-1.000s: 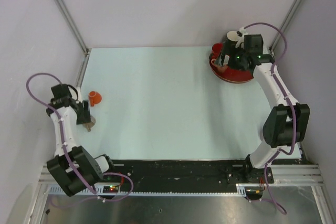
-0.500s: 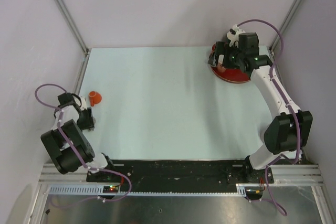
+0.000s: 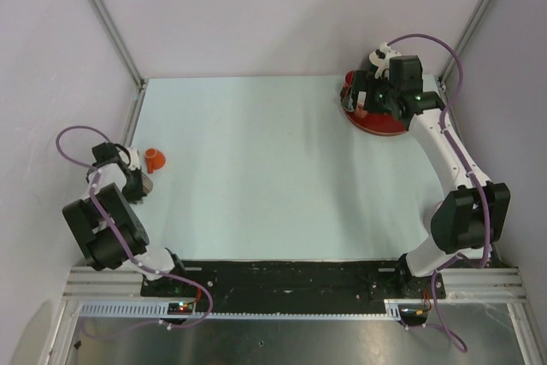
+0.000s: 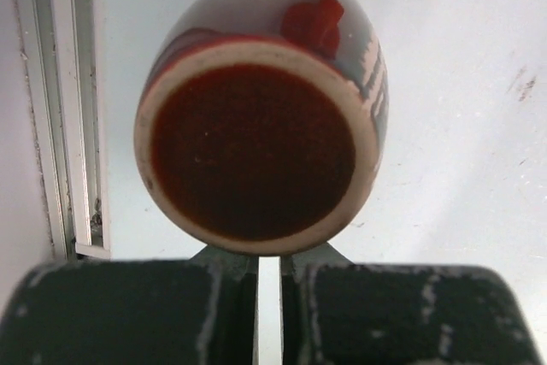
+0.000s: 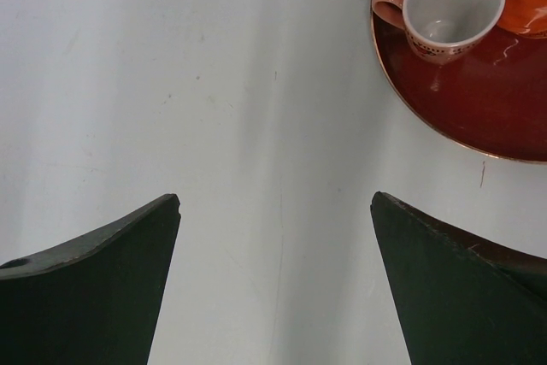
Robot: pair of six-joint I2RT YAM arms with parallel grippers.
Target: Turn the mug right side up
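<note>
Left fingers (image 4: 128, 314) are pressed together with only a thin slit between them, their tips against the near edge of the mug (image 4: 256, 151); whether they pinch it cannot be told. The mug sits at the left edge of the table (image 3: 256, 168), beside the rail and near a small orange cup (image 3: 154, 159) – its round dark-red face turned toward the wrist camera. Right gripper (image 5: 275, 198) is spread wide and empty, above bare table beside the red tray (image 5: 479, 100) – which carries a white cup (image 5: 453, 6).
</note>
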